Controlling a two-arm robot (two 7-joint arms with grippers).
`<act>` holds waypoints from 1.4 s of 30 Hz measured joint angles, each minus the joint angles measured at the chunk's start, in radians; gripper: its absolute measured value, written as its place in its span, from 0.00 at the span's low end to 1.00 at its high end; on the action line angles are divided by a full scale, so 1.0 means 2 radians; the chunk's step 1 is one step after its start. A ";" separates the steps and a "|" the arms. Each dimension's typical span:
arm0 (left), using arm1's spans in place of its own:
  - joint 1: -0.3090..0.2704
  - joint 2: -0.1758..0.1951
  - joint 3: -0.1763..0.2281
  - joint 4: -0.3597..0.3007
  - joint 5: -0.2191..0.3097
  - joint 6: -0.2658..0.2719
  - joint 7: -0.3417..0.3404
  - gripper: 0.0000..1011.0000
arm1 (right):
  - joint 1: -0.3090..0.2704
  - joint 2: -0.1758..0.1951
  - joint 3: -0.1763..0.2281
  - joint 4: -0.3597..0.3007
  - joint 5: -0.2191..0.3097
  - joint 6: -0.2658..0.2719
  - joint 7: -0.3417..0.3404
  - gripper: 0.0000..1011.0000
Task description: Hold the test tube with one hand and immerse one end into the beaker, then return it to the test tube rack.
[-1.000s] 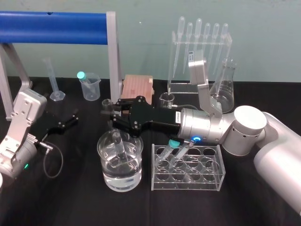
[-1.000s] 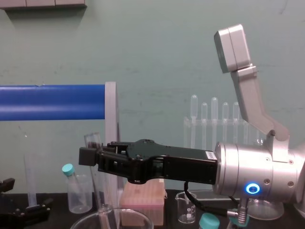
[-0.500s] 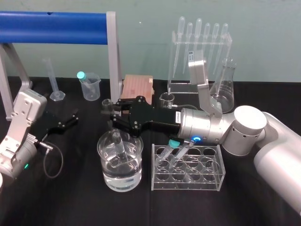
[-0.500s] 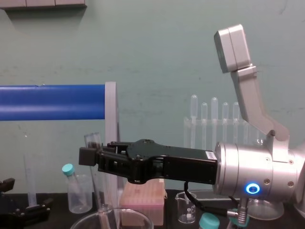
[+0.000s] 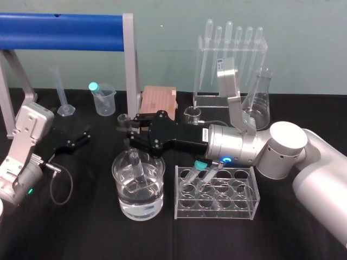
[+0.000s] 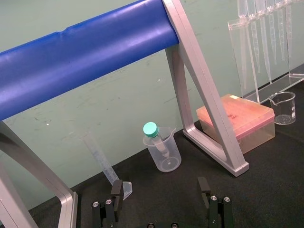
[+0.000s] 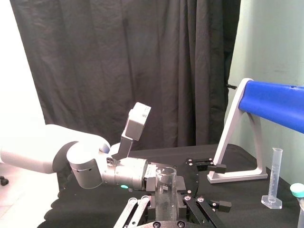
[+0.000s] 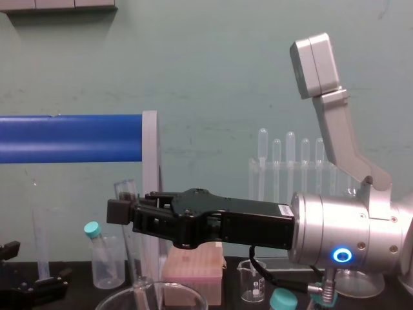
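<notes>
Nothing moved: long clear glass test tube (image 5: 137, 167), pinched by right claw (image 5: 129, 138), is dipped in wide glass beaker (image 5: 123, 201); vertical lift advised. Left claw (image 5: 77, 138) spread.

Light: bright, even, overhead — no hard shadows.
Glare: glints on the beaker (image 5: 154, 190) rim; sheen along the blue bar (image 5: 59, 31).
Tablecloth (image 5: 92, 227): matte black, swallows shadows.
Right wrist view: left edge blown white.

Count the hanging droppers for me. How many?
6. The droppers hang side by side in the clear stand at the back right; the right arm covers parts of some.
</notes>
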 joint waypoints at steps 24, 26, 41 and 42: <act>0.000 0.000 0.000 0.000 0.000 0.000 0.000 0.99 | 0.000 0.000 0.000 0.000 0.000 0.000 0.000 0.24; 0.000 0.000 0.000 0.000 0.000 0.000 0.000 0.99 | 0.000 0.000 0.000 0.000 0.000 0.000 0.000 0.24; 0.000 0.000 0.000 0.000 0.000 0.000 0.000 0.99 | 0.000 0.000 0.000 0.000 0.000 0.000 0.000 0.24; 0.000 0.000 0.000 0.000 0.000 0.000 0.000 0.99 | 0.000 0.000 0.000 0.000 0.000 0.000 0.000 0.24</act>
